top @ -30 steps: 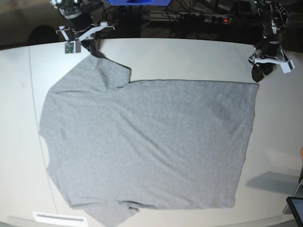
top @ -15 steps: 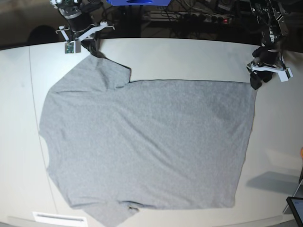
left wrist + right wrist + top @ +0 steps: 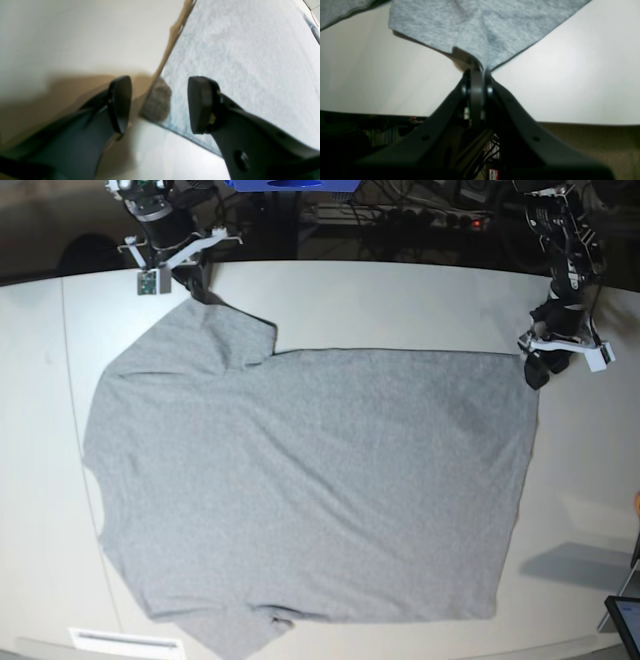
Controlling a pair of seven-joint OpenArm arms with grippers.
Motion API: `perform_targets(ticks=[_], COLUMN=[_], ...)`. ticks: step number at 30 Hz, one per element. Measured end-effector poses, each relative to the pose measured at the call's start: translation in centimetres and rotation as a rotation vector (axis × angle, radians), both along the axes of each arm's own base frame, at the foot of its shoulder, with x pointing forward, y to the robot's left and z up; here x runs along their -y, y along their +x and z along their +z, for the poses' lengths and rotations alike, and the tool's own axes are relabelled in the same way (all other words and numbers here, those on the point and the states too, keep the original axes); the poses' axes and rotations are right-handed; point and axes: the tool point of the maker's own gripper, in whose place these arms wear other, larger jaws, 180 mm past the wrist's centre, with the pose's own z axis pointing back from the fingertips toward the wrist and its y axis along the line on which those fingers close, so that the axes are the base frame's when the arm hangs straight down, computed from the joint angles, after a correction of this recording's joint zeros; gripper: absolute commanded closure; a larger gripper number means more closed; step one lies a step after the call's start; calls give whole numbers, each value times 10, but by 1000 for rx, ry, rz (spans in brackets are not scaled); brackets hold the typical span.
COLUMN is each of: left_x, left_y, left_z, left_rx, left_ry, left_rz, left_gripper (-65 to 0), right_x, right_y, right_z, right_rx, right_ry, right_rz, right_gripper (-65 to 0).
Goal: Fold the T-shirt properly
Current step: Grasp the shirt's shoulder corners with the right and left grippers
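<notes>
The T-shirt lies spread flat on the white table, plain grey side up, with its sleeves toward the left. My right gripper is at the far left, shut on the tip of the upper sleeve. In the right wrist view the gripper pinches the grey fabric, which is pulled into a peak. My left gripper hovers at the far right hem corner. Its fingers stand open, one over bare table and one over the T-shirt, with the corner between them.
The table's back edge runs just behind both arms, with dark space and cables beyond. A dark tablet-like device sits at the front right corner. A white strip lies at the front left edge.
My left gripper has moved down and slightly inward, from beside the hem corner to right over it. The right gripper and the shirt have stayed put.
</notes>
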Motion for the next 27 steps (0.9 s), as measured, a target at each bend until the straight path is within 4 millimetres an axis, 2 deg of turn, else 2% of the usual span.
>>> perform_targets(ticks=[3,8,11,13,17,18,27], left_x=[4,25,27,28,31,32,32], left_y=[2,11,11,11,7,6,5], left_z=[0,-4,-5,-5,-10,-11,-11], left_rx=[0,8,11,11,-3,-7,-9], left_ry=[-3,-17,-21,-23,-40,-43,-43], left_rz=[-11,-64,-69,-67,-61,-62,-63], left_gripper=[-349,-348,-334,-267,-25,0,0], right_x=[-1,-2,-2,-2,-2,-2,-1], right_y=[4,8,10,11,11,11,11], right_z=[-1,-2,-1,-1,-1,-1,-1], right_rx=[-9,-17,-14,-13,-13,-13,-13], right_ry=[-1,-1,0,-1,-1,-1,-2], right_rz=[8,16,17,18,18,18,16], right_gripper=[-3,-3,-3,-3,-3,-3,-1])
